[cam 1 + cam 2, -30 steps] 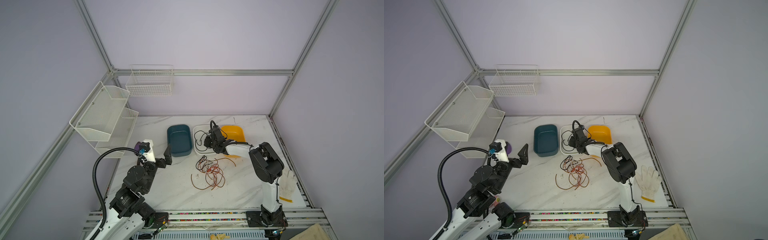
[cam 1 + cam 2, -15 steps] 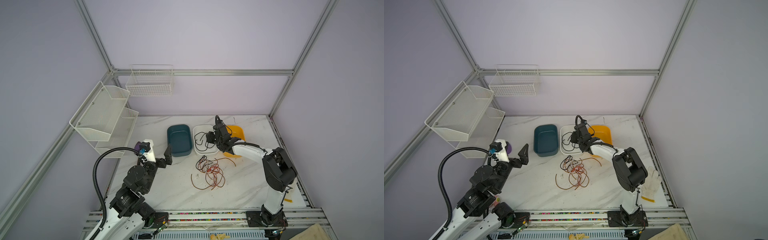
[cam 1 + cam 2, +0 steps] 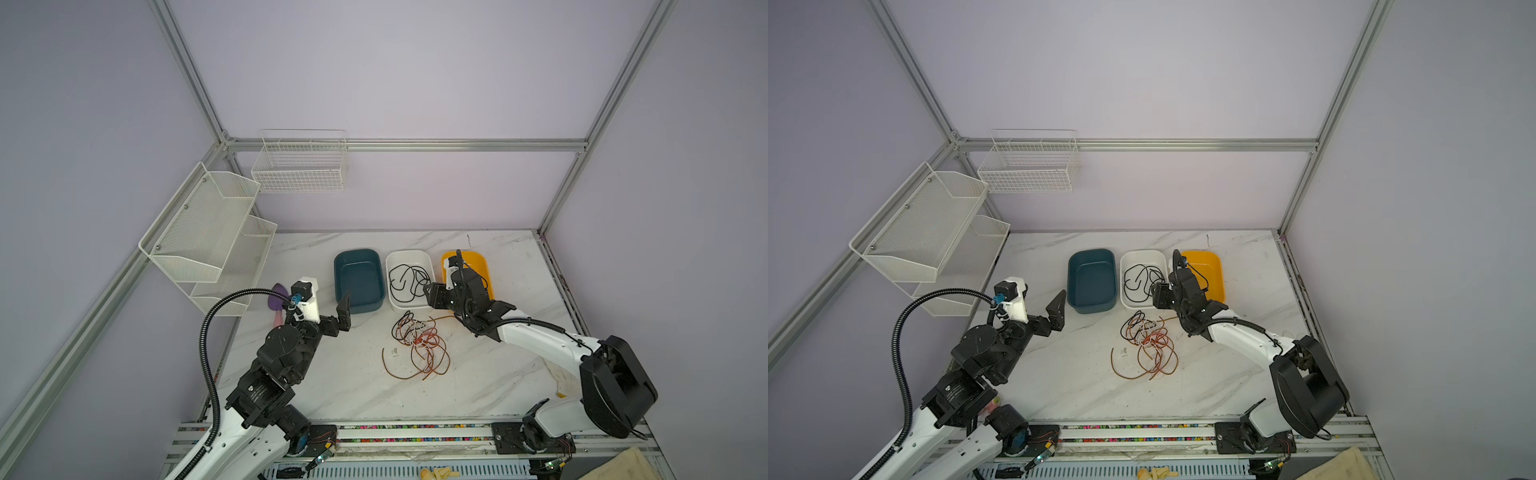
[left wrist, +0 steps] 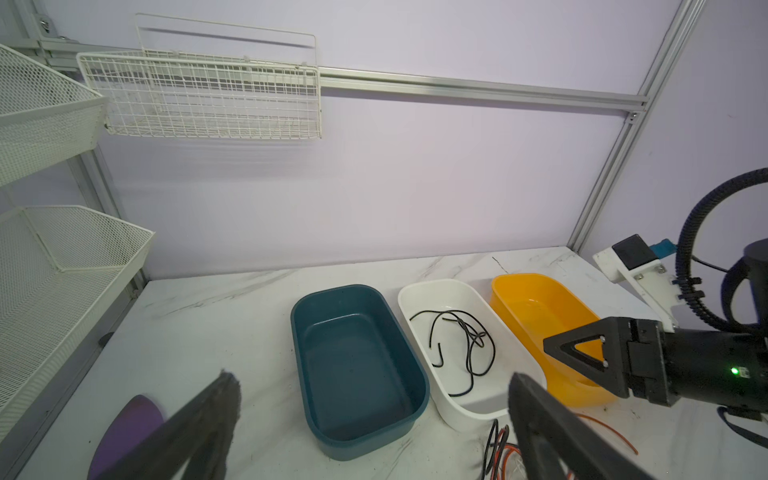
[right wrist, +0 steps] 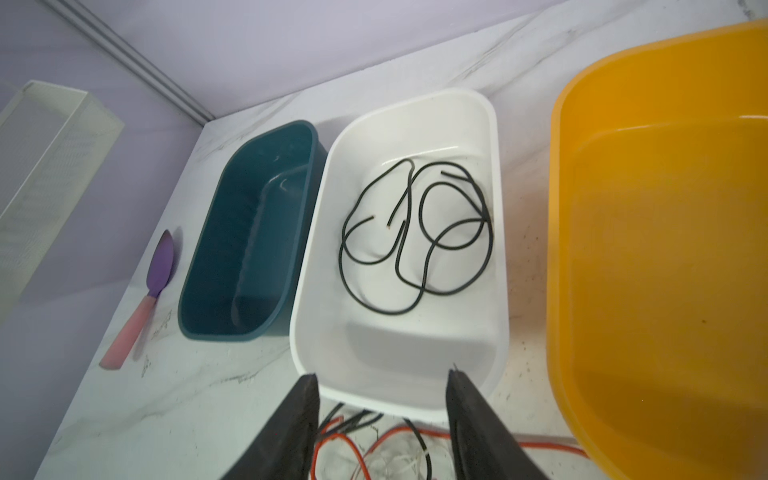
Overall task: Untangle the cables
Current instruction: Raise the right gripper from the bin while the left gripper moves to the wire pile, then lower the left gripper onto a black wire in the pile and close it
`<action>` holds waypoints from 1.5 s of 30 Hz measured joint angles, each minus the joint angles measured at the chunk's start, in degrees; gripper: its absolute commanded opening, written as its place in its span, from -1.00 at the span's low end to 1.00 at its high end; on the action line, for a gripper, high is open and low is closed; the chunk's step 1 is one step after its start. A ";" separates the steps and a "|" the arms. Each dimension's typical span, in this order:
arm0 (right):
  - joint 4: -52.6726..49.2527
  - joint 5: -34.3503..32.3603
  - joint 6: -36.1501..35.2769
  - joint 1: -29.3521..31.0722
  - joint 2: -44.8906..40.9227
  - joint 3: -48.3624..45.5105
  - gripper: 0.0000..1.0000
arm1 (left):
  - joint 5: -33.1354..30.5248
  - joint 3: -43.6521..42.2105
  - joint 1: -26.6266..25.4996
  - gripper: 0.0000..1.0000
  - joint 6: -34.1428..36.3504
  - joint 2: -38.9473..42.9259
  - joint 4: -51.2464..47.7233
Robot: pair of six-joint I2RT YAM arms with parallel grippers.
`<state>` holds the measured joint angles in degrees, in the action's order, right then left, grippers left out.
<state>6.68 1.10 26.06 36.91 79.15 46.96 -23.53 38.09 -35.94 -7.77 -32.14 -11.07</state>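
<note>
A tangle of black, white and orange-red cables (image 3: 419, 345) (image 3: 1148, 345) lies on the marble table in front of the bins. Two black cables lie looped and loose inside the white bin (image 3: 409, 254) (image 5: 494, 174). My right gripper (image 3: 430, 293) (image 3: 1158, 297) (image 5: 382, 374) hovers open and empty over the bin's near end, with the tangle just below it. Left of the teal bin, my left gripper (image 3: 344, 307) (image 3: 1059, 309) (image 4: 372, 376) is raised, wide open and empty.
A teal bin (image 3: 357, 253) (image 4: 357, 291) and an orange bin (image 3: 478, 257) (image 5: 665, 208), both empty, flank the white one. A purple spoon with a pink handle (image 3: 276, 303) (image 5: 153, 282) lies at the left. Wire shelves (image 3: 216, 232) and a wire basket (image 3: 299, 166) hang on the walls.
My right gripper has opened and drawn back from over the white bin to its near end. The black cables now lie loose in the bin. The left arm has moved slightly.
</note>
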 measured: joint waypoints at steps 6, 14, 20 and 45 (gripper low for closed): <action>-0.92 -1.20 -2.25 1.36 -14.14 -7.30 0.28 | 4.09 0.87 -2.16 1.00 -0.15 -7.72 -4.57; -7.76 -6.38 -6.12 1.36 -27.23 -8.28 0.95 | 11.82 5.70 -6.29 1.00 -1.86 -20.22 -11.82; -16.11 -10.84 -6.19 1.36 -33.51 -6.58 0.96 | 16.31 6.12 -7.63 1.00 -3.21 -24.30 -13.51; -23.61 -17.40 -10.32 1.36 -43.65 -4.50 0.95 | 28.59 15.19 -6.80 0.37 -6.47 -49.16 -14.36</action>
<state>-16.93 -16.29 15.75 38.26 35.51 42.46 5.06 53.28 -42.74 -14.24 -81.30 -25.43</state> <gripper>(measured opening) 0.977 0.709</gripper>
